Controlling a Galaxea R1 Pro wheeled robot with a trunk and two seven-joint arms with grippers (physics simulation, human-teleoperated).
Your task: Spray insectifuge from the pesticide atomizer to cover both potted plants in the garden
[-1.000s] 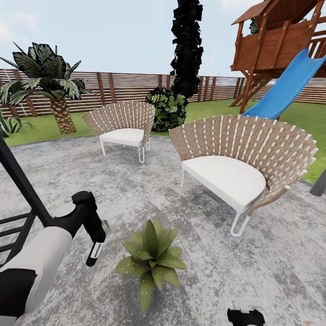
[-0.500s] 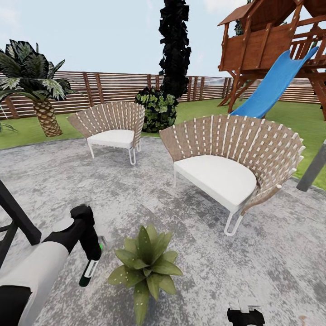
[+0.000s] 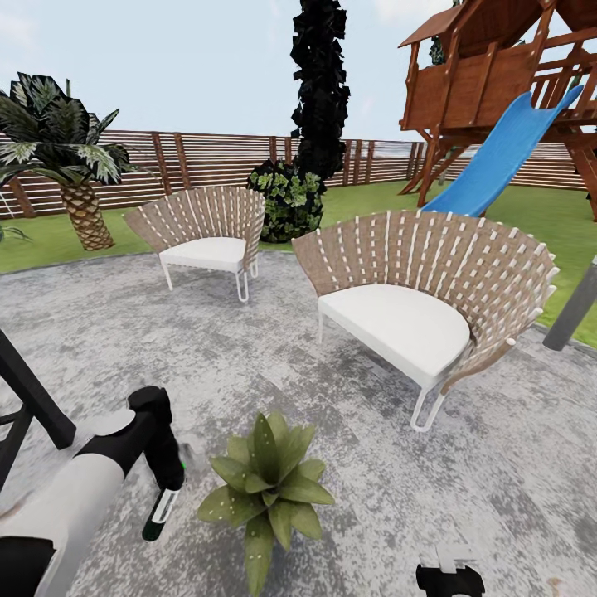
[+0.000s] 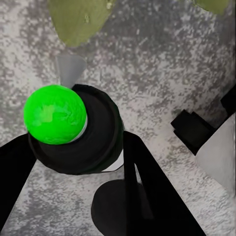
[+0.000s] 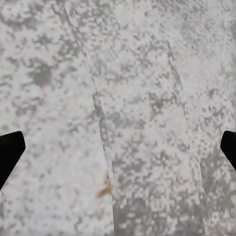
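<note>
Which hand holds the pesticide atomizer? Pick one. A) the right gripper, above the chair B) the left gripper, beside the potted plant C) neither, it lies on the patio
B: the left gripper is shut on the pesticide atomizer, hanging just beside the potted plant; the right gripper is open over bare patio.

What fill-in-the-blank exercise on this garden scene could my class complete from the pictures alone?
1. The pesticide atomizer is held in the robot's ____ hand.
2. The potted plant stands on the grey stone patio in front of two wicker ____.
3. The slide coming down from the wooden play tower is coloured ____.
4. In the right wrist view, the right hand's fingertips stand wide apart over bare ____.

Missing words: left; chairs; blue; stone
</note>
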